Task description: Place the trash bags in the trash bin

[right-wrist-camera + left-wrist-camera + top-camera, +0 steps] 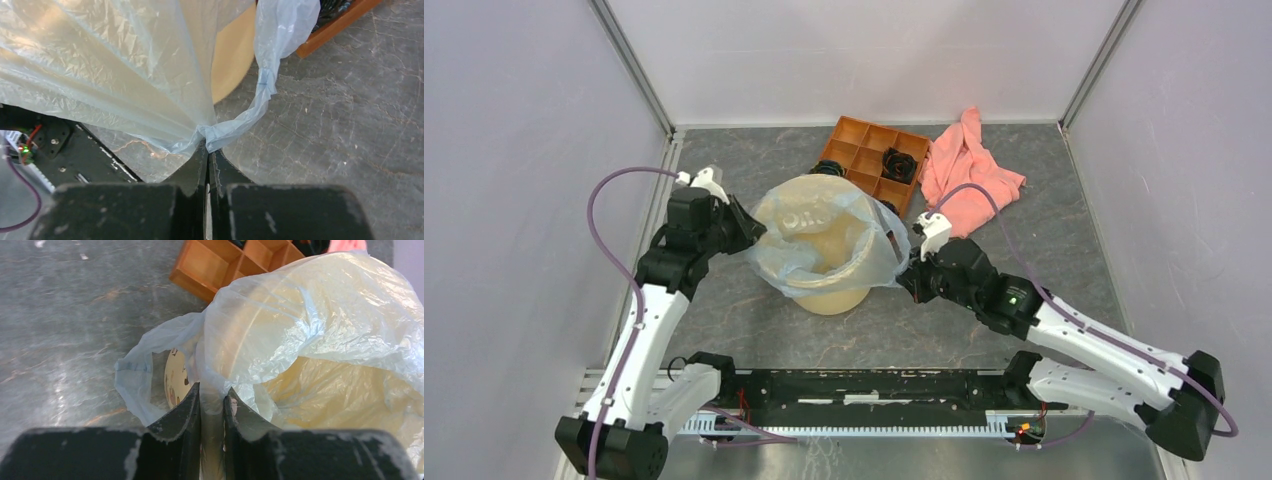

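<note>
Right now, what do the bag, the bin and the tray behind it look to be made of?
Bag: thin plastic film, translucent pale blue and glossy; it crinkles finely and the bin shows through it.
Bin: likely hard plastic, tan-yellow, with smooth walls and a dull sheen.
Tray: orange and matte, with thin rigid dividers; probably plastic, though the look leaves that open.

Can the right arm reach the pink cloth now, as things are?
Probably not at once. The pink cloth lies close beyond the right claw, but that claw is shut on the trash bag, which is stretched over the tan bucket; it must let go first.
</note>
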Tool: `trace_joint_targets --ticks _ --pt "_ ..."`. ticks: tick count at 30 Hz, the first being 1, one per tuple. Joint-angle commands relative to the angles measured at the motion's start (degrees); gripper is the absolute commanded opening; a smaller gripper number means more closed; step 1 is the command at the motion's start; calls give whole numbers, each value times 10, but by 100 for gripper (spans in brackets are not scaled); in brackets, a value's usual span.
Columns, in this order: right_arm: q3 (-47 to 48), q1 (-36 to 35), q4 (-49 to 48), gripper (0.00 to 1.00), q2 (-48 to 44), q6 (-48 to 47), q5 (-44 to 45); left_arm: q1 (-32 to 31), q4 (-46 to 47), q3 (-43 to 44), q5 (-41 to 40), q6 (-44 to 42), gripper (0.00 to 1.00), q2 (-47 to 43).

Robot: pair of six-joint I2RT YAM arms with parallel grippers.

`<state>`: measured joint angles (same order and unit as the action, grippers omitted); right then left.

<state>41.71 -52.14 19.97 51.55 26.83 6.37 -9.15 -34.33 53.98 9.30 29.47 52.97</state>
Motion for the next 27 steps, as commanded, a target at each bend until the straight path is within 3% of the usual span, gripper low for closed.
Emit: trace_joint_targets --ticks 1,12,15,21,24,27 --pt "-29 -1 -64 3 47 -52 -8 2 -41 43 -63 5 3 -47" --pt "-21 6 -204 5 174 -70 -81 2 -66 22 -144 42 4 -97" --pt "-23 12 -233 7 205 -68 -94 2 -77 24 -124 48 23 -97" --pt "-4 23 -215 14 233 -95 -92 2 -138 65 -116 53 74 -125" --pt "5 36 -203 22 227 -110 -88 2 -184 104 -124 46 89 -136" --pt "11 46 -201 32 225 -130 -85 2 -220 128 -130 42 95 -139"
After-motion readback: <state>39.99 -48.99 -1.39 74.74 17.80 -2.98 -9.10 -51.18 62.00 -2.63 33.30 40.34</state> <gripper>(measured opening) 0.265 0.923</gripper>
